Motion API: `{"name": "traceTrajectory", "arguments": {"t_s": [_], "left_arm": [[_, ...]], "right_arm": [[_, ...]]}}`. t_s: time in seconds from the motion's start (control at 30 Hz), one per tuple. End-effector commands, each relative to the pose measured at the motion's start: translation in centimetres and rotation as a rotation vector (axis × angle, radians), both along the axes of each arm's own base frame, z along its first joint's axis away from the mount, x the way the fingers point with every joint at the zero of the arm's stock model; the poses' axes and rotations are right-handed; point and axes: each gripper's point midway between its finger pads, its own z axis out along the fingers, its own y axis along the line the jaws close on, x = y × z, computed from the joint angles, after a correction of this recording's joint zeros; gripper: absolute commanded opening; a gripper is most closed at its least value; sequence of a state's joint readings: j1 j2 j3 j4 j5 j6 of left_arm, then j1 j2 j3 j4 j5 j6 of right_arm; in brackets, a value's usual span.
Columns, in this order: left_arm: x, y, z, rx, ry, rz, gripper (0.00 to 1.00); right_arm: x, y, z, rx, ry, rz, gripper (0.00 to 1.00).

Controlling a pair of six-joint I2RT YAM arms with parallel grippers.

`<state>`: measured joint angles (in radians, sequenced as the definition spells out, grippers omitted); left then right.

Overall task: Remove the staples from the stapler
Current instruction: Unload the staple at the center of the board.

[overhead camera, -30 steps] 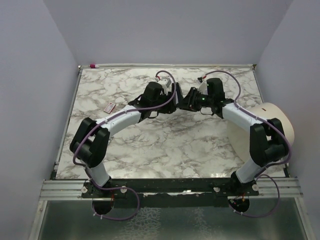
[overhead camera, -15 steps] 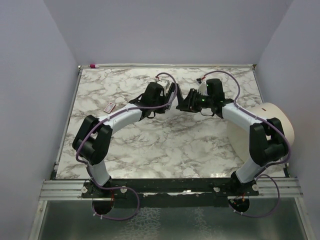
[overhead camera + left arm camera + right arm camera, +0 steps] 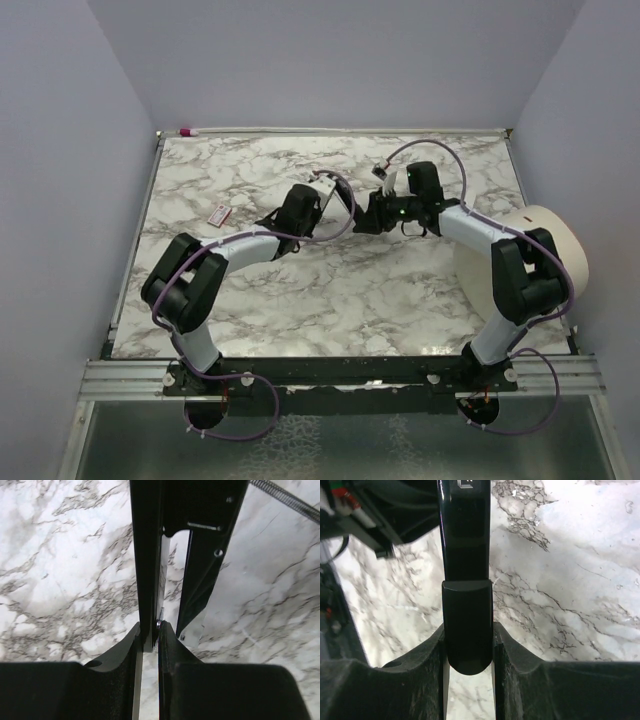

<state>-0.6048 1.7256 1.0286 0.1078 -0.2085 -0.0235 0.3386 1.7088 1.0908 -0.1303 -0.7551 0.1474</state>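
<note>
Pinching the black stapler (image 3: pixel 466 555) from either end, left hand (image 3: pixel 150 632) and right hand (image 3: pixel 468 635), long axis hand to hand

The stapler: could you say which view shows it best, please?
Left wrist: the stapler appears opened, two black parts spreading, left pincer clamping one. Right wrist shows only its glossy back; top external, barely anything.

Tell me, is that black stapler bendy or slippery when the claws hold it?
Probably stiff: the stapler runs straight out from the right claw with no sag. Its glossy surface may be slippery, so it could slide if squeezed loosely. The thin part pinched in the left claw looks easier to twist.
</note>
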Motion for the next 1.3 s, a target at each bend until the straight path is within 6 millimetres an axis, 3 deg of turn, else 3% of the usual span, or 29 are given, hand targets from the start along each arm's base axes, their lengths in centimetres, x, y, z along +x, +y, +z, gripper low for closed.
{"name": "traceTrajectory", "arguments": {"t_s": [0.0,0.1,0.13,0.33,0.83,1.0,1.17,1.27], "left_arm": [[2.7,4.0,3.0,0.165,-0.233,0.118,0.0],[2.7,5.0,2.7,0.23,-0.272,0.117,0.0],[2.7,5.4,3.8,0.237,-0.308,0.121,0.0],[2.5,6.8,4.6,0.321,-0.401,0.101,0.0],[1.8,9.1,3.1,0.463,-0.476,0.03,0.0],[1.9,8.7,2.8,0.442,-0.456,0.025,0.0],[2.2,7.8,4.8,0.372,-0.432,0.045,0.0],[2.3,6.2,5.4,0.285,-0.373,0.034,0.0]], "right_arm": [[-1.5,0.7,-0.4,-0.012,-0.256,0.205,0.01],[-1.8,0.3,-1.2,-0.038,-0.287,0.224,0.01],[-2.0,0.1,-1.5,-0.048,-0.29,0.231,0.01],[-2.0,-0.8,-2.0,-0.12,-0.3,0.246,0.01],[-2.6,-1.8,-1.8,-0.188,-0.207,0.245,0.01],[-2.6,-1.5,-1.4,-0.165,-0.216,0.241,0.01],[-2.3,-0.6,-1.3,-0.109,-0.121,0.184,0.01],[-2.1,0.1,-0.1,-0.058,-0.079,0.115,0.01]]}}
